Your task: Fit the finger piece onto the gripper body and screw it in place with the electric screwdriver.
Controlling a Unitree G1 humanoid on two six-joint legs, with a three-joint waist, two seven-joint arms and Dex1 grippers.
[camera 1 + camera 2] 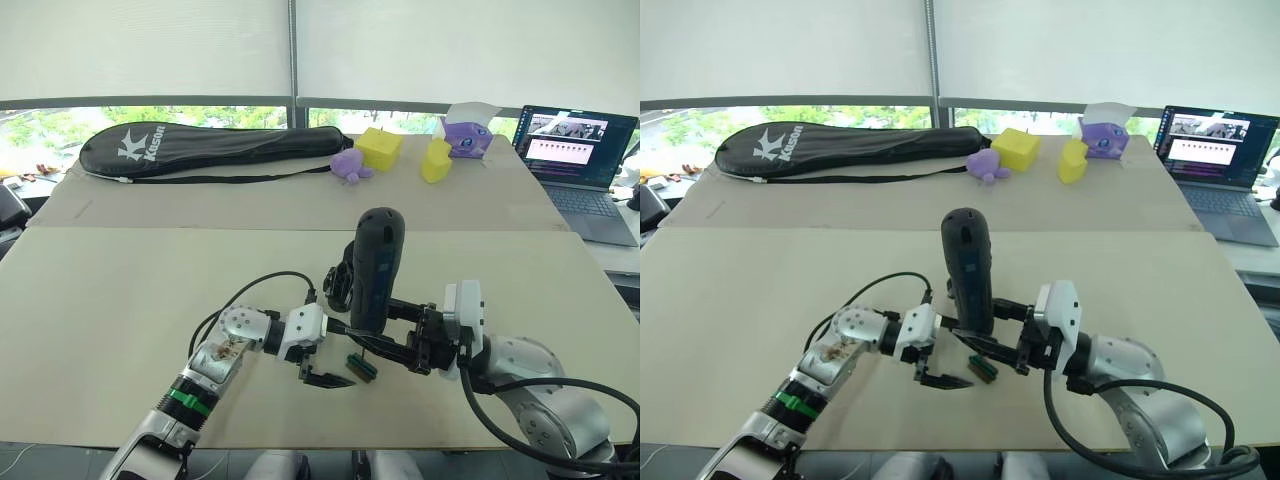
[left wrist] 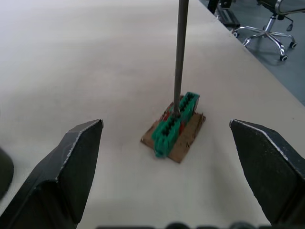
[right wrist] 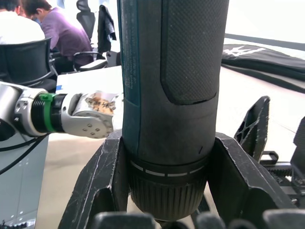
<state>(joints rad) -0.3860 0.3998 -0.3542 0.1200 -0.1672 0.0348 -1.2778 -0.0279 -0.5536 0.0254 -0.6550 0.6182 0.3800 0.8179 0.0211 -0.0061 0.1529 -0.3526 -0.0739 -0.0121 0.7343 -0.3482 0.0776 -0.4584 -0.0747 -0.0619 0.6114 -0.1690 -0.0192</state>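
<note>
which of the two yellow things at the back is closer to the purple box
The smaller yellow piece, standing right beside the purple box. The bigger yellow block sits further left, next to the purple toy.

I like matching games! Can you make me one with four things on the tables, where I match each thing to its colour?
Things:
1. screwdriver
2. small block
3. racket bag
4. cube toy

Colours:
A. yellow
B. black with white letters
C. dark grey
D. green and brown

Pairs: 1-C, 2-D, 3-B, 4-A
</note>
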